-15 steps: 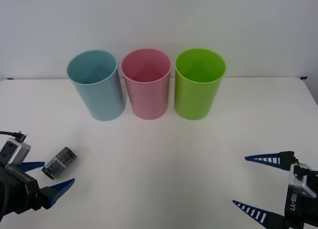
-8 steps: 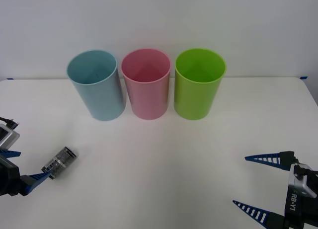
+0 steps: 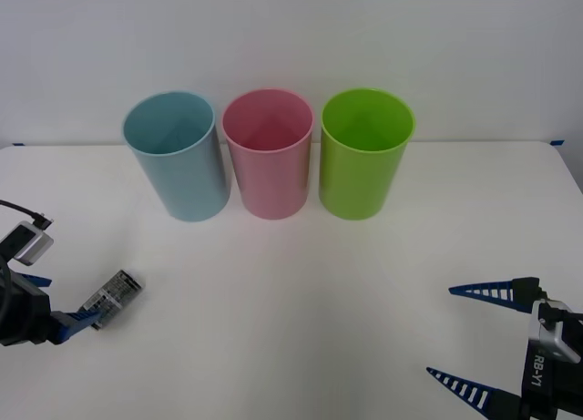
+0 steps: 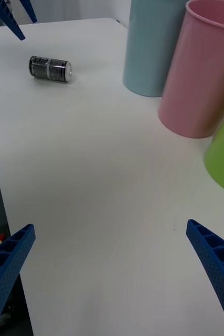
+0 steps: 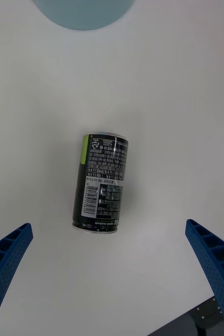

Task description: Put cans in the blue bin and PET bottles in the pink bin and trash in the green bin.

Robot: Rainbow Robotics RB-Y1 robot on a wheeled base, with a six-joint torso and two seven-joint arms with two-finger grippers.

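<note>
Front view: the can (image 3: 113, 298) lies on its side near the worktop's (image 3: 301, 292) left edge, well apart from the three bins standing in a row at the far edge: the blue bin (image 3: 176, 155), the pink bin (image 3: 268, 152) and the green bin (image 3: 363, 152). The left gripper (image 3: 41, 300) hovers well above the worktop near the can, one blue fingertip overlapping its near end in the view but not touching it. The right gripper (image 3: 478, 337) waits spread wide at the near right corner.

Right wrist view: the can (image 4: 50, 69) rests clear of the blue bin (image 4: 155, 44), nothing crowding it.

Left wrist view: the left gripper (image 5: 112, 286) is spread wide, empty, with the can (image 5: 102, 181) ahead of the fingers and not yet between them.

Assessment: advance until the fingers straddle the can's mid-length, then close across its round sides; a sideways nudge would likely roll it.
</note>
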